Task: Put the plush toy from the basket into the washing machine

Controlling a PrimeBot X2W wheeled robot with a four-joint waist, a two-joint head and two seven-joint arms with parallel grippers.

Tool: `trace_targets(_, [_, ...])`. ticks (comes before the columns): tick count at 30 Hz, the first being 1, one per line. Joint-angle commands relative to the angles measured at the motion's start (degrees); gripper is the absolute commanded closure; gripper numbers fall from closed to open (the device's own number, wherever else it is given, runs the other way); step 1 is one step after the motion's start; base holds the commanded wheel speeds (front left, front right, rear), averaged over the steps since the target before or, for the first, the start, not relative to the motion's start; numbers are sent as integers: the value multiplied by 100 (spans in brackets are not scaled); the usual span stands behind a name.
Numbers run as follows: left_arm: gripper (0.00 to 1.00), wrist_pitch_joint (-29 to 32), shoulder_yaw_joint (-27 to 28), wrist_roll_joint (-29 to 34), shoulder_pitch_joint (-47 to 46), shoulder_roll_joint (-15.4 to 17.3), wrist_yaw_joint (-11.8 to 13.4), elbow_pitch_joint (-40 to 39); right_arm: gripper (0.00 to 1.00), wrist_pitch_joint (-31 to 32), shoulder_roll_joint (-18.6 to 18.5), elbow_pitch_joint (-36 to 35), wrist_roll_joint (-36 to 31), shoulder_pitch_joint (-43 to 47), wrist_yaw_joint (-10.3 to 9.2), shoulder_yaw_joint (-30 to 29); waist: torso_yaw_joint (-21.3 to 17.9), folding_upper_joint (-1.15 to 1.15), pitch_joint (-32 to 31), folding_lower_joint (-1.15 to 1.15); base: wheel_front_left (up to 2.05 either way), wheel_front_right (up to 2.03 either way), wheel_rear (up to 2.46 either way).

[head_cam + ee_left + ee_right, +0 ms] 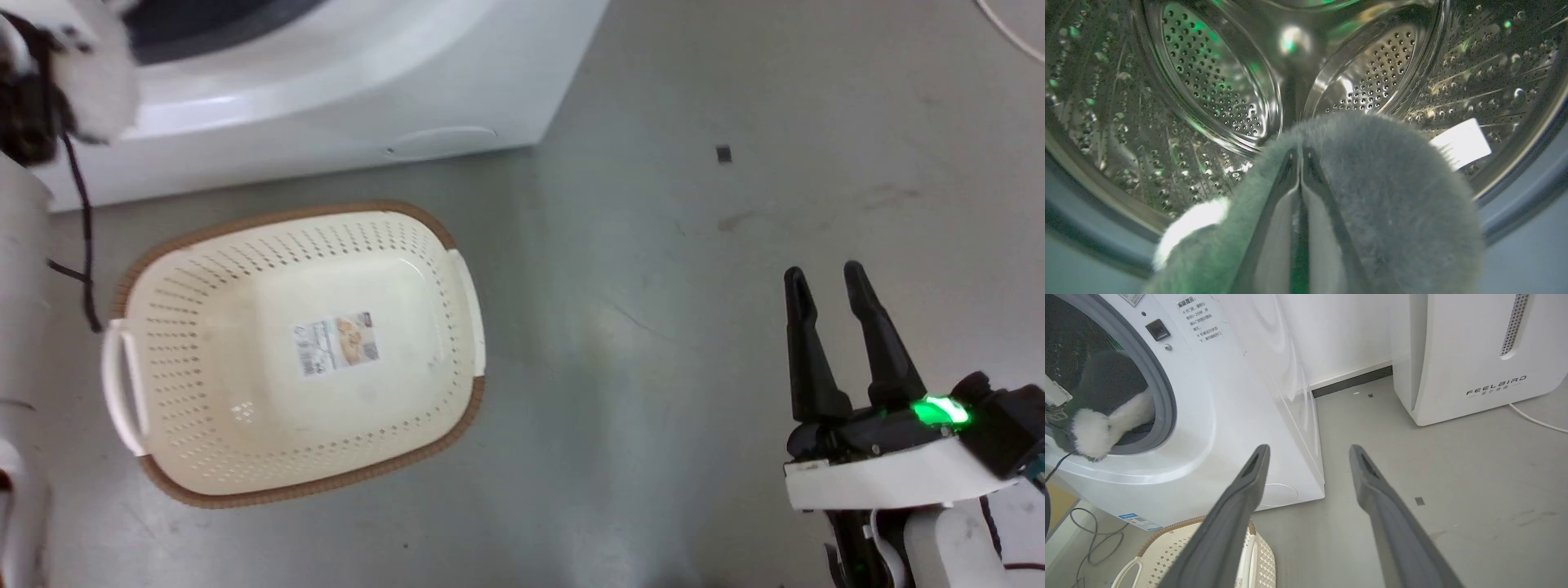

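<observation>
On the grey floor [653, 343], at the lower right of the head view, the right gripper [823, 273] hovers with its two long dark fingers spread apart over bare concrete. A green light glows on its wrist.

To its left, well apart, the basket [392, 245] stands upright on the floor, just in front of the washing machine's base. It has cream perforated walls and a brown rim. A paper label [337, 343] lies flat on its bare bottom.

Beyond the basket stands the white washing machine [1229, 428], its round porthole ringed by a grey gasket [1167, 396]. The plush toy [1106, 396] is in that opening. Its grey body is inside, and a white fluffy part hangs over the gasket's lower edge.

In the left wrist view, the left gripper [1300, 157] has its fingers pressed together, pinching the toy's fur, which bulges on both sides of them. A white tag [1461, 143] sticks out at the toy's right edge. Past the fur curves the shiny perforated steel drum [1208, 81].

Farthest off, to the right of the machine and apart from it, stands a plain white appliance [1474, 355] marked FEELBIRD. A pale cable [1535, 421] lies on the floor beside it.
</observation>
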Motion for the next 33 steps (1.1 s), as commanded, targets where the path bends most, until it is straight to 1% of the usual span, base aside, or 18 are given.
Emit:
trace_targets(1, [100,-44,20,17,-191,91,-10,51,0,-25,4,-42,63,-117,-4,-6,-202,0,267,-1,0,0,0])
trace_targets(7, [100,-90,-32,159,-1047,312,-6,298,0,-25,4,-88,151,-259,-4,7,-362,0,647,-1,0,0,0])
trace_targets(10, [100,-92,-138,279,-1476,348,-8,439,0,-25,4,-111,176,-309,-4,11,-432,0,823,-1,0,0,0])
trace_targets(19, [100,-184,-153,381,-2419,420,193,907,0,-25,4,-157,263,-375,-4,13,-565,0,1181,-1,0,0,0])
trace_targets(20, [96,-196,-152,399,-2488,438,236,954,0,-25,4,-159,268,-375,-4,17,-565,0,1203,-1,0,0,0])
trace_targets(21, [0,-206,-170,427,-2547,452,254,994,0,-25,4,-160,273,-375,-4,23,-560,0,1224,-1,0,0,0])
trace_targets(22, [0,-215,-149,413,-2595,445,284,1025,0,-25,4,-157,276,-379,-4,29,-550,0,1238,-1,0,0,0])
trace_targets(24, [0,-224,-206,439,-2623,395,258,1140,0,-25,4,-149,273,-389,-4,28,-500,0,1260,-1,0,0,0])
trace_targets(28, [0,-236,-258,467,-2585,343,281,1296,0,-25,4,-118,257,-436,-4,60,-450,0,1195,-1,0,0,0])
trace_targets(33, [0,-239,-250,425,-2121,225,302,1216,0,-25,4,-25,246,-407,-4,20,-355,0,910,-1,0,0,0])
